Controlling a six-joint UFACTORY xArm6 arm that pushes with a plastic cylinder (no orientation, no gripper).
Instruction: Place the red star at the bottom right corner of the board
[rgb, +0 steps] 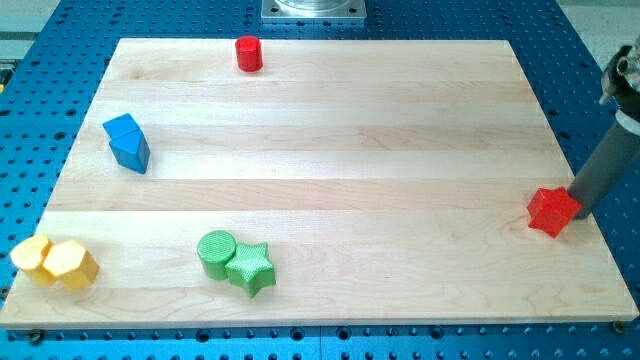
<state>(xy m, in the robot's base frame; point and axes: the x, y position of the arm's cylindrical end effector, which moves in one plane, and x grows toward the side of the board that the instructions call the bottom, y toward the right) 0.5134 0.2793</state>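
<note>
No jaws here, only a rod: my tip (579, 208) touches the red star (553, 211) at the board's (330, 130) right edge.

— What colours do you see around my tip (578, 211)?

— The rod is dark grey. Touching it on the view's left, the red star (552, 211). Far left: green star (251, 268), green cylinder (216, 251), two yellow blocks (55, 263), blue block (127, 142). Up left, a red cylinder (249, 53). Pale striped wooden board (330, 150), blue table (590, 70).
</note>
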